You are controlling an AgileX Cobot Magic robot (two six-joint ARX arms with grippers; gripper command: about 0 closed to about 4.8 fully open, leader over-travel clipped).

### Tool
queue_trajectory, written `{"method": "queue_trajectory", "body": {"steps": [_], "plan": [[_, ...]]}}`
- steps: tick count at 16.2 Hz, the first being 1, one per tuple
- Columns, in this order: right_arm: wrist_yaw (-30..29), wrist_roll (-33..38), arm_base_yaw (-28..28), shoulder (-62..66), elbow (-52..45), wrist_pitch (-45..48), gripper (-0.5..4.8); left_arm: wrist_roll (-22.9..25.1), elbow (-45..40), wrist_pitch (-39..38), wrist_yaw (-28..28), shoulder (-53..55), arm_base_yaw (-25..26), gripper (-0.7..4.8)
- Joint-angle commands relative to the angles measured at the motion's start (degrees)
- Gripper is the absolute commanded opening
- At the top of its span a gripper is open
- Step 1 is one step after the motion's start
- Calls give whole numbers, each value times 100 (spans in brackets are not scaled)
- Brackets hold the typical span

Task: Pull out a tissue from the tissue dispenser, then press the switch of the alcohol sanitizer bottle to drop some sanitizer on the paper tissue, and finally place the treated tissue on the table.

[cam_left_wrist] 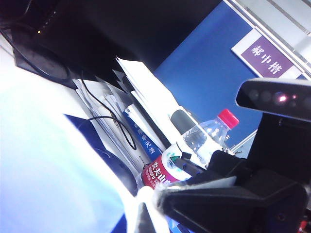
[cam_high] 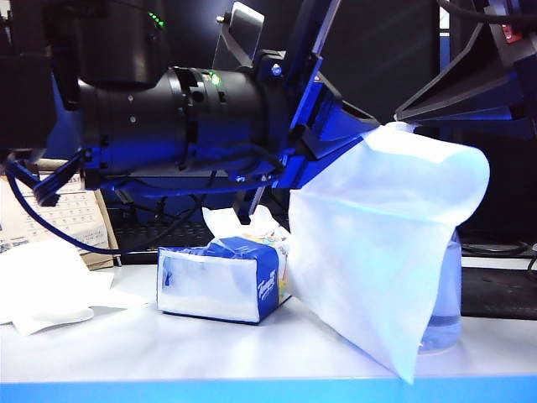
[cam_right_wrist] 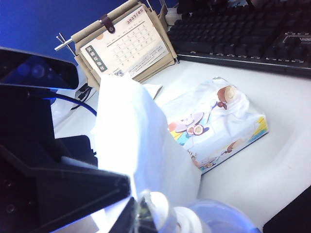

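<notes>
White tissue [cam_high: 382,252] hangs creased, translucent, from clenched left gripper [cam_high: 357,138]; right gripper [cam_high: 419,113] clenched, above bottle [cam_high: 445,311].

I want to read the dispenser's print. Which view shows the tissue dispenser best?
The right wrist view: the tissue dispenser shows much of its printed top. The exterior view shows mostly its white front and blue end. The left wrist view misses it.

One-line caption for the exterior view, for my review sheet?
Left gripper, shut on the tissue, hangs it before the alcohol sanitizer bottle, right of the tissue dispenser.
</notes>
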Motion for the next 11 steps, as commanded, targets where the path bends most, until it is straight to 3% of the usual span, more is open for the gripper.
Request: {"method": "queue_trajectory", "body": {"steps": [1, 11], "plan": [[92, 216, 11, 79, -83, -358, -4, 48, 24, 111, 48, -11, 92, -6], [-24, 280, 7, -26, 822, -240, -4, 92, 22, 177, 614, -76, 409, -6]]}}
